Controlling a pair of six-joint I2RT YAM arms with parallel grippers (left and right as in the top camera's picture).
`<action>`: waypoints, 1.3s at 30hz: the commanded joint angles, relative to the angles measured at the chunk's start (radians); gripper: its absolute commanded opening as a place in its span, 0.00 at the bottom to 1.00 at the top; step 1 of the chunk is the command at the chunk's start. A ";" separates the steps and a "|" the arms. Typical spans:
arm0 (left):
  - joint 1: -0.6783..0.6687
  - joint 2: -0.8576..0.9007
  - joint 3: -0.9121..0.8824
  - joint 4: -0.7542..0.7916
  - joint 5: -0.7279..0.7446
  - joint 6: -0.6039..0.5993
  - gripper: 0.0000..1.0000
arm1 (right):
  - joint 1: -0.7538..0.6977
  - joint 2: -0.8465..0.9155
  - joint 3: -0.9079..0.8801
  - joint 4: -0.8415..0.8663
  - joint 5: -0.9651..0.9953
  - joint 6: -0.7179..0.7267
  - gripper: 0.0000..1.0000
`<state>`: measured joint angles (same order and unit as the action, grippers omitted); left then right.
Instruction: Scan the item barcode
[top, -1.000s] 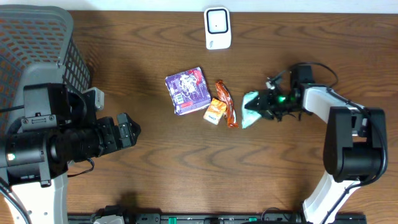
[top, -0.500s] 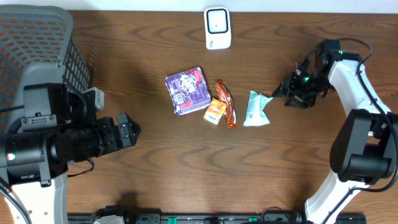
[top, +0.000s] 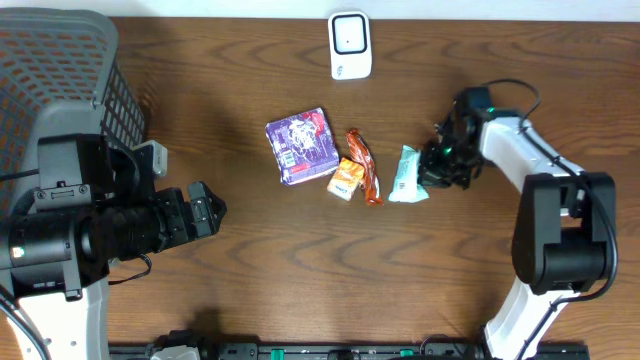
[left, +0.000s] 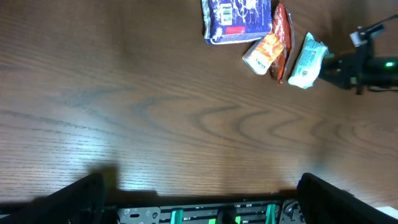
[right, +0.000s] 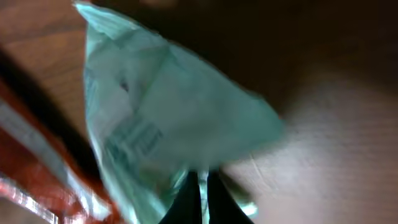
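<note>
Overhead, we see a dark wood table (top: 250, 270); right gripper (top: 428, 172) pinches the packet (top: 406, 175), left gripper (top: 212, 208) spread.

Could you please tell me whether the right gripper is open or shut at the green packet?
Shut: the right gripper has its fingers pressed together on the edge of the green packet, apparently pinching it.

surface: dark wood table (top: 250, 260) | far edge: 1 white scanner (top: 350, 45) | centre row, 4 items: purple packet (top: 302, 146), orange packet (top: 344, 180), red wrapper (top: 364, 165), mint-green packet (top: 405, 175)
</note>
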<state>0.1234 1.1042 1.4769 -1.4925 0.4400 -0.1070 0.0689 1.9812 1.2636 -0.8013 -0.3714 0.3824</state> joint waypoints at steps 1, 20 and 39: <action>0.003 0.001 -0.002 -0.003 0.005 0.005 0.98 | 0.029 0.001 -0.047 0.095 0.007 0.077 0.02; 0.003 0.001 -0.002 -0.003 0.005 0.005 0.98 | 0.044 -0.001 0.145 0.015 0.053 -0.041 0.01; 0.003 0.001 -0.002 -0.003 0.005 0.005 0.98 | 0.154 -0.001 0.328 -0.234 0.118 -0.096 0.01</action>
<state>0.1234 1.1042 1.4769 -1.4925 0.4397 -0.1070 0.2050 1.9831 1.5631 -1.0359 -0.3115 0.3019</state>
